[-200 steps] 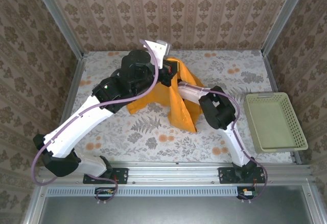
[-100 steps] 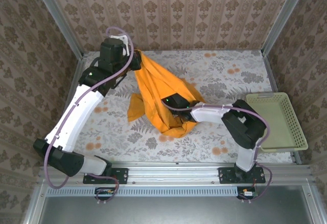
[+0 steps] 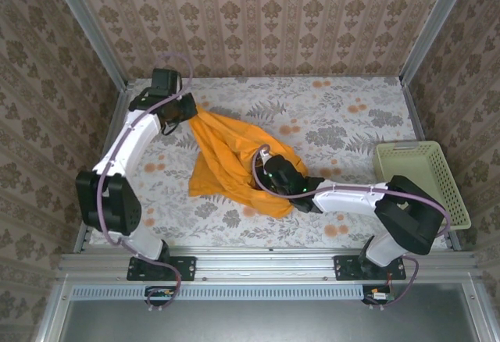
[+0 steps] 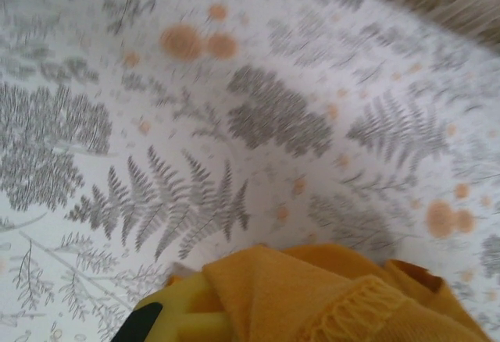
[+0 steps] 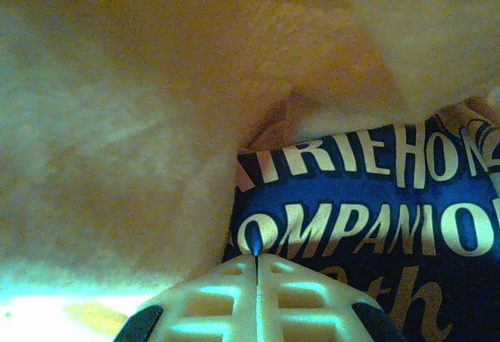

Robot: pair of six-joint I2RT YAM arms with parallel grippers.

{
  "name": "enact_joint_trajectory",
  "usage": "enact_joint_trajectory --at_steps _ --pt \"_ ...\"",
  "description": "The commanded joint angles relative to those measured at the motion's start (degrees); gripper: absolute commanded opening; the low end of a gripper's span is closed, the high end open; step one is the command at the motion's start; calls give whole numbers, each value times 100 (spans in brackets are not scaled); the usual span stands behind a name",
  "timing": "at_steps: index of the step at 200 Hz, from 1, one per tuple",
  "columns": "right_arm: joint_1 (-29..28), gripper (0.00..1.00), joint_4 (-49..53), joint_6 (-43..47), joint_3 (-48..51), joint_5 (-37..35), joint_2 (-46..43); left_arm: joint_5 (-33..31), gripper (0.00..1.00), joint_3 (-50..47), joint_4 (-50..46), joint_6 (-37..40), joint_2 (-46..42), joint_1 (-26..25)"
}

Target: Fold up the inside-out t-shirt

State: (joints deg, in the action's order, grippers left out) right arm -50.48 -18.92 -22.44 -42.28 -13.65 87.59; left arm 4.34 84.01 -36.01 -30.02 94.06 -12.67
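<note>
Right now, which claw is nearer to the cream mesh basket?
The right. The right claw is at mid-table, gripping the t-shirt, to the left of the basket. The left claw holds the t-shirt's other end near the far left corner, much farther away.

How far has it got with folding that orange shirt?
Nothing looks folded yet: the t-shirt lies bunched on the table. In hand: the left gripper pinches its far edge, and the right gripper grips cloth by the dark print. Remaining: flattening and every fold.
</note>
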Motion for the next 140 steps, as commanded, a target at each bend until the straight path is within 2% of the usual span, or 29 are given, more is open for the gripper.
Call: enact_joint_trajectory --at_steps 1,22,81,114,140 --pt "9 0 -351 16 149 15 -449 -332 0 27 -426 49 479 156" --pt "-1 0 -352 105 95 369 -642 -509 0 143 -653 115 1057 151" --pt "-13 0 -703 -68 294 1017 -497 -582 2 81 -649 43 1753 176" --pt "-5 0 -720 -29 374 1161 -727 -299 18 -73 -726 257 1790 153" --pt "11 0 -605 27 477 1115 -999 75 41 -1039 -6 373 713 -57"
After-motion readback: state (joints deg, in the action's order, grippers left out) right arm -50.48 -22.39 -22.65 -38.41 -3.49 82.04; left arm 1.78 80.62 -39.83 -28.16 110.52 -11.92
